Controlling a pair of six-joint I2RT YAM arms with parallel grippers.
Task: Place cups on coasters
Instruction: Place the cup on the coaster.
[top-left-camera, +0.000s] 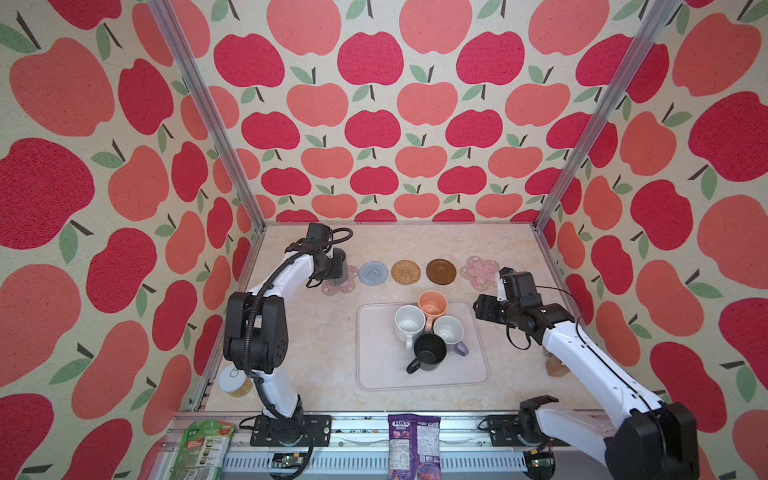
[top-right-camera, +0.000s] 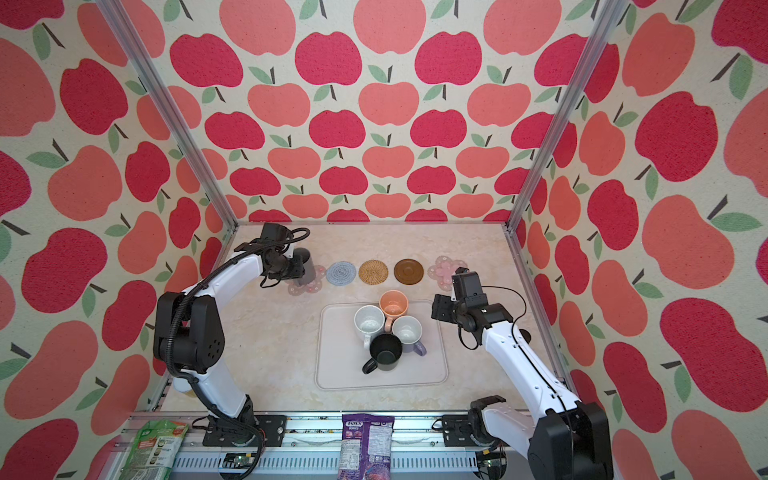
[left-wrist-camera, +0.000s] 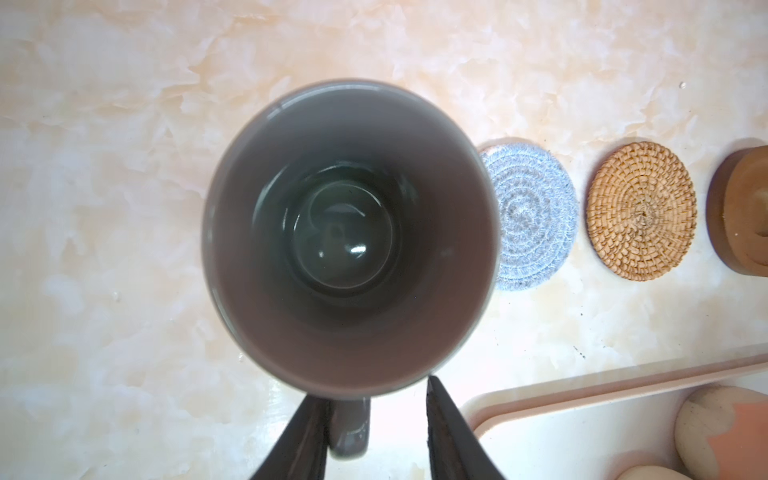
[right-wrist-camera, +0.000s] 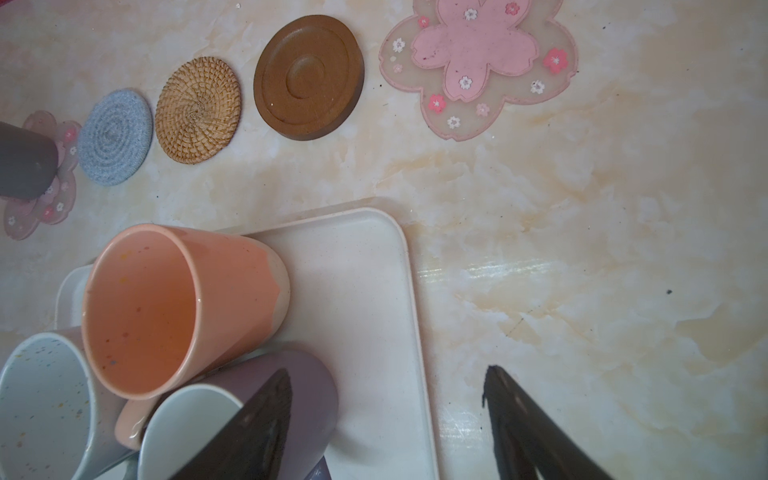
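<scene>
You have the marbled surface (top-left-camera: 299, 353) with the pale tray (top-left-camera: 374, 374) lying between your two arms. Four upright mugs are packed close on the tray's far half: the white mug (top-left-camera: 409, 322), the peach-orange mug (top-left-camera: 432, 303), the lavender mug (top-left-camera: 449, 329) and the black mug (top-left-camera: 430, 353). The grey mug (top-left-camera: 341, 266) is off the tray, upright on the pink flower coaster (top-left-camera: 332, 287) at the left end of the row, so one cup looks placed. Beyond the tray the other coasters lie bare in a line: the grey-blue crocheted coaster (top-left-camera: 374, 273), the rattan coaster (top-left-camera: 406, 272), the dark brown coaster (top-left-camera: 441, 272) and a second flower coaster (top-left-camera: 482, 272) at the right end. Your left end effector (left-wrist-camera: 376, 409) is at the grey mug, parted a little around its handle (left-wrist-camera: 349, 432). One finger (left-wrist-camera: 307, 440) lies against the handle and the other stands clear, so I judge the hold slack, not clamped. Your right end effector (right-wrist-camera: 387, 370) is wide open and empty, hovering just beside the tray's right edge. Work from that: the lavender mug is the nearest cup to it, on the robot's left of it, and its handle points to the near right, toward that arm. The bare flower coaster lies just beyond. I would take the lavender mug with the right arm.
</scene>
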